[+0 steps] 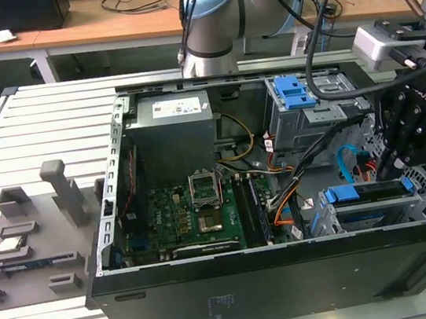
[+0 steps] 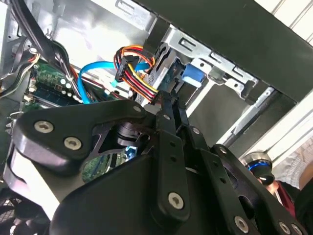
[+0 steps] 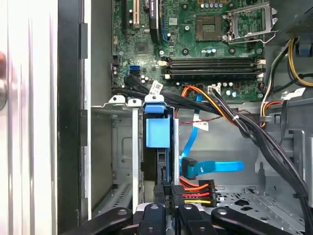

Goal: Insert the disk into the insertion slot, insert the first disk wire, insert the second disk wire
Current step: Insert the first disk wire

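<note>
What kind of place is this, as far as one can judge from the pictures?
Probably a robotics lab or test workshop. An open computer case lies on a slatted metal table, a robot arm stands behind it, and wooden desks run along the back.

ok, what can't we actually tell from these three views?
- The disk: the first wrist view shows its blue frame's end; the insertion slot walls hide the body and label.
- The coloured wire plug: the gripper covers where it meets the disk, so seating is unclear in both wrist views.
- The blue cable: its far end passes behind the black cable bundle.
</note>
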